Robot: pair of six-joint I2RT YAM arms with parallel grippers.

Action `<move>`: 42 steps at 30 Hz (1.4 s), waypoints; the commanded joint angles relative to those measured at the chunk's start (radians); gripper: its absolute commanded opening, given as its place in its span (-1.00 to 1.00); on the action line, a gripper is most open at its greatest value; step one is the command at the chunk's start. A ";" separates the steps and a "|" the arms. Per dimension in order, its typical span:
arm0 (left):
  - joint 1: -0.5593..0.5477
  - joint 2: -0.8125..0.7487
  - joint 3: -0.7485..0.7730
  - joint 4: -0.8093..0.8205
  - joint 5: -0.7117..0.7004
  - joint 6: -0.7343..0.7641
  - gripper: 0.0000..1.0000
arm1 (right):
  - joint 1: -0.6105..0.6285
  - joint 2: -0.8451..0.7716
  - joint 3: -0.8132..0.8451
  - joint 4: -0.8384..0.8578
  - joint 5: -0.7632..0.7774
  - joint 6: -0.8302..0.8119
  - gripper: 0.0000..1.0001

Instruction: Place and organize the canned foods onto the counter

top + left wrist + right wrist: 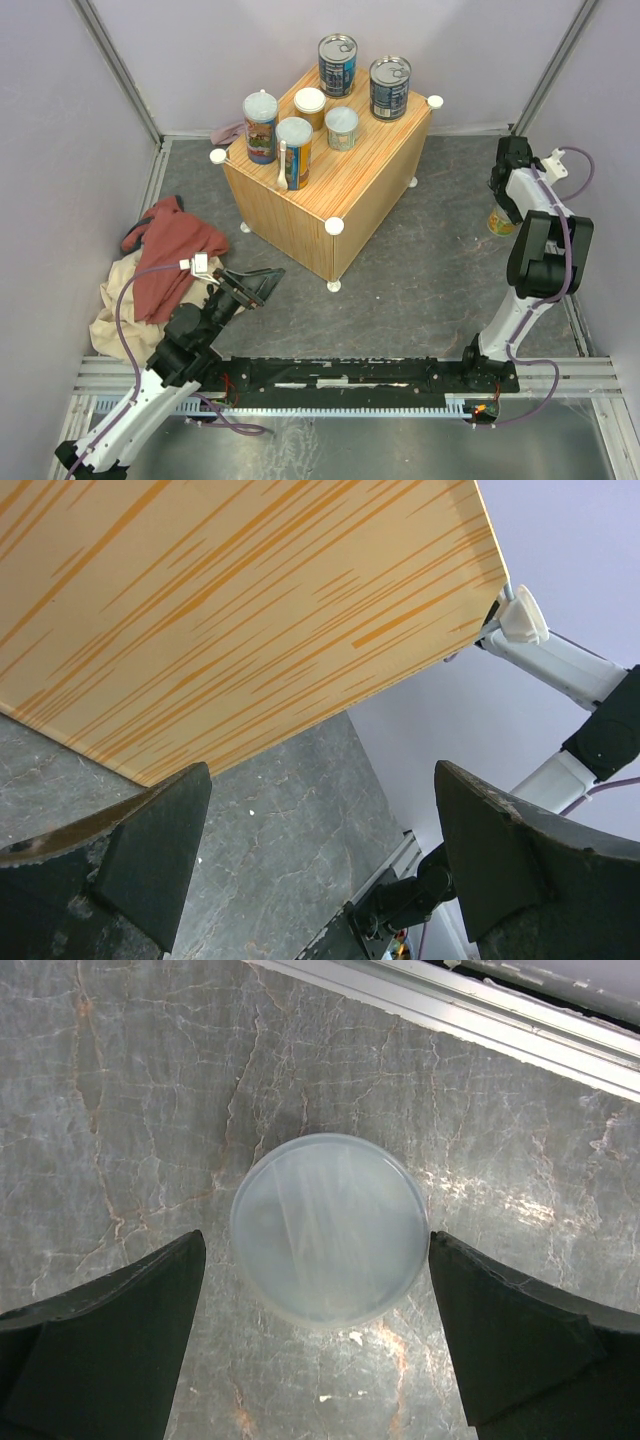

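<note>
Between my right gripper's [316, 1250] black fingers [110, 1340] I see a can [330, 1228] with a pale, milky lid on a grey, brown-veined surface [120, 1080]. Ahead of my left gripper [322, 780] the counter's side panel is light orange, streaked darker orange.

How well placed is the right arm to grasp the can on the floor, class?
Probably well placed, so a likely yes. The right gripper hangs open directly over the can. The lid sits between the jaws with a gap on each side, and nothing else stands near it on the floor.
</note>
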 commanded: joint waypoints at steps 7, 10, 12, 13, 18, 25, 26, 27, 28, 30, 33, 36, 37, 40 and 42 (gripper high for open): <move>-0.003 0.014 -0.010 0.069 -0.015 -0.018 0.96 | -0.007 0.085 0.049 0.075 -0.058 -0.048 0.87; -0.003 0.011 -0.010 0.067 -0.015 -0.019 0.96 | -0.008 0.076 0.030 0.092 -0.063 -0.059 0.74; -0.003 0.008 -0.010 0.065 -0.015 -0.019 0.96 | -0.007 0.058 0.006 0.113 -0.066 -0.079 0.55; -0.004 0.005 -0.010 0.065 -0.014 -0.020 0.96 | -0.008 0.047 -0.009 0.126 -0.069 -0.092 0.41; -0.003 -0.002 -0.010 0.064 -0.009 -0.027 0.96 | 0.001 -0.038 -0.098 0.208 -0.128 -0.157 -0.55; -0.004 0.004 0.021 0.039 -0.005 -0.020 0.96 | 0.077 -0.188 -0.249 0.330 -0.238 -0.267 -0.98; -0.003 0.006 0.024 0.036 -0.004 -0.020 0.96 | 0.097 -0.218 -0.277 0.353 -0.239 -0.282 -0.98; -0.003 0.005 0.026 0.033 -0.003 -0.021 0.96 | 0.117 -0.249 -0.303 0.369 -0.240 -0.298 -0.98; -0.003 0.003 0.028 0.029 -0.001 -0.023 0.96 | 0.139 -0.275 -0.325 0.382 -0.239 -0.314 -0.98; -0.003 -0.003 0.028 0.022 0.001 -0.029 0.96 | 0.176 -0.325 -0.364 0.394 -0.240 -0.346 -0.98; -0.003 -0.009 0.037 0.007 0.005 -0.033 0.96 | 0.226 -0.402 -0.400 0.382 -0.235 -0.390 -0.98; -0.003 -0.009 0.051 -0.013 0.007 -0.026 0.96 | 0.283 -0.510 -0.428 0.378 -0.234 -0.444 -0.97; -0.003 -0.009 0.054 -0.017 0.006 -0.024 0.96 | 0.307 -0.557 -0.426 0.367 -0.237 -0.462 -0.97; -0.003 -0.009 0.056 -0.022 0.003 -0.021 0.96 | 0.355 -0.645 -0.402 0.322 -0.251 -0.505 -0.97; -0.004 -0.007 0.051 -0.022 0.004 -0.022 0.96 | 0.384 -0.688 -0.373 0.294 -0.276 -0.525 -0.97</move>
